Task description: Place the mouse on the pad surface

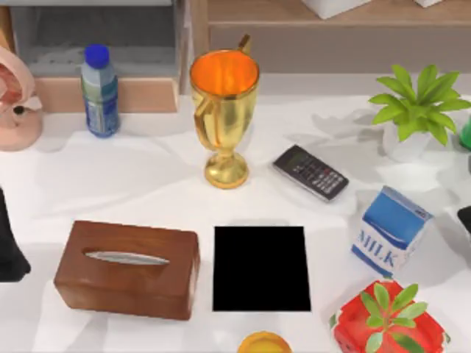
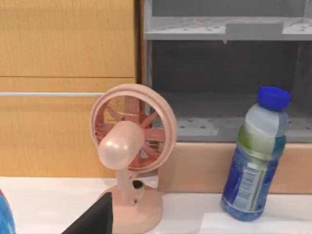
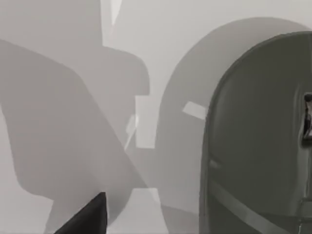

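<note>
White worktop (image 1: 147, 191), pad (image 1: 261, 268) bare beside tissue box (image 1: 126, 268); mouse (image 3: 258, 141) close under right wrist, finger spread untellable; centre over body, then clamp its flanks.

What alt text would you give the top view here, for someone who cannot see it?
A black pad lies bare at the table's front centre, between a brown tissue box on its left and a milk carton on its right. Behind it stand a gold trophy cup, a keypad handset and a water bottle.
</note>
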`<state>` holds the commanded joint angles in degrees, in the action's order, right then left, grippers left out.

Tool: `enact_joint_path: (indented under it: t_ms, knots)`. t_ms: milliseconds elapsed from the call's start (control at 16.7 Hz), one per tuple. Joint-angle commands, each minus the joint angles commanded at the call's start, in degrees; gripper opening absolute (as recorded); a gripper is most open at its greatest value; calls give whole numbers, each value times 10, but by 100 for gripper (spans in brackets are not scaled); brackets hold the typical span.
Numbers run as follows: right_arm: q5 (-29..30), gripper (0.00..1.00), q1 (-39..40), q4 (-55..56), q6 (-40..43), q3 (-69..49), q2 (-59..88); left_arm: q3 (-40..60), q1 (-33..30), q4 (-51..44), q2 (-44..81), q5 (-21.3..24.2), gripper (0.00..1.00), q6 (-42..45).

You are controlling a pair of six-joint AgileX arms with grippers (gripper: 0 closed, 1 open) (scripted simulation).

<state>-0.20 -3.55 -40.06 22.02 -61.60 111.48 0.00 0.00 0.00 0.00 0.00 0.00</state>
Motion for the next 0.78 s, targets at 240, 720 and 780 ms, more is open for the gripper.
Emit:
enact_joint_path:
  t_ms: [240,720,780]
  knots:
    - [4,0,-3,-36,5,3,-35,0,0,0,0,0,100,0]
    - [5,0,-6,-185,7,-85,-78,0,0,0,0,0,100,0]
    - [5,0,-5,-209,8,-98,-86,0,0,0,0,0,100,0]
